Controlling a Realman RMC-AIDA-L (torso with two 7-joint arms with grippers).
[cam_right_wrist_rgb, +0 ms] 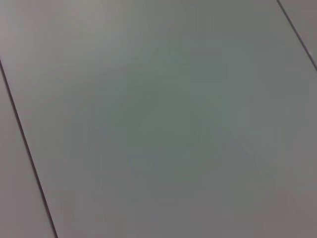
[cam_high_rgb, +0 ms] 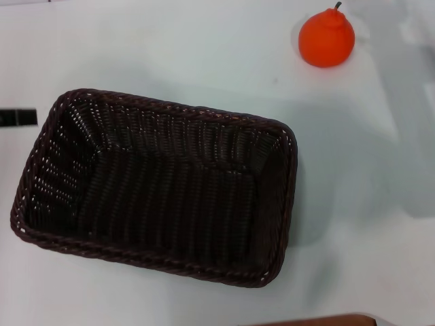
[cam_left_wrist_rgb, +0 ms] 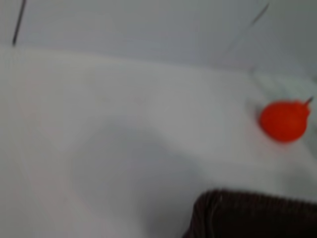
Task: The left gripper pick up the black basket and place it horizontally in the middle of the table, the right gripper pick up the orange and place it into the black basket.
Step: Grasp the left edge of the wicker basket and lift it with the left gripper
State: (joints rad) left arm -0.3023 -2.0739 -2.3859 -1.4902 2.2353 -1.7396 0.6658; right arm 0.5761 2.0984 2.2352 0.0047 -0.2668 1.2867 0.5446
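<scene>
The black basket (cam_high_rgb: 156, 190) lies empty on the white table (cam_high_rgb: 170, 54), its long side running left to right and slightly turned, near the middle in the head view. One corner of it shows in the left wrist view (cam_left_wrist_rgb: 252, 215). The orange (cam_high_rgb: 326, 39) stands on the table beyond the basket's far right corner, apart from it; it also shows in the left wrist view (cam_left_wrist_rgb: 283, 120). A small black piece of the left gripper (cam_high_rgb: 17, 117) pokes in at the left edge, just left of the basket's far left corner and not touching it. The right gripper is out of view.
A brown edge (cam_high_rgb: 319, 319) shows at the bottom of the head view, near the table's front. The right wrist view shows only a plain grey surface with thin dark lines (cam_right_wrist_rgb: 25, 144).
</scene>
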